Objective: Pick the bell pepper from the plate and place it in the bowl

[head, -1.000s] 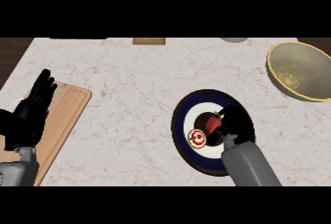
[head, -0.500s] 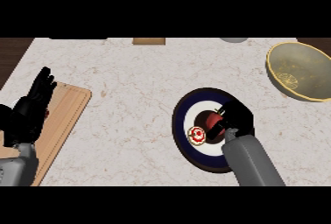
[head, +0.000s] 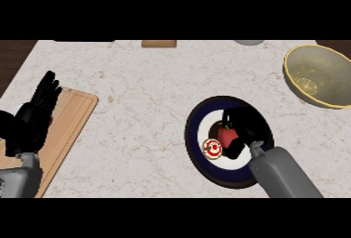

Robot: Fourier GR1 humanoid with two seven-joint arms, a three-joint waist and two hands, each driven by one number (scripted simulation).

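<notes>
The stone counter [head: 137, 93] is seen from above. It is pale and speckled, and it is cut off at the top and bottom. The plate [head: 205, 109] is round, with a dark blue rim and a white band. Much of its middle is hidden by the right hand [head: 247, 125] and its grey arm.

Up and to the right of the plate, a round, deep, yellowish bowl [head: 322, 69] is seen. Its right side is cut off. Far to the left of the plate, a flat wooden board [head: 72, 121] with rounded corners is laid. Part of it is hidden by the left hand [head: 31, 123], which is held open with its black fingers straight, close together and pointing up.

The right hand's fingers are curled round the bell pepper [head: 226, 135], at the middle of the plate. The pepper is red and smooth, and only a small part of it is seen. Whether it is lifted cannot be told. Just beside it, a small red and white ring [head: 213, 148] is seen on the plate; what it is cannot be told.
</notes>
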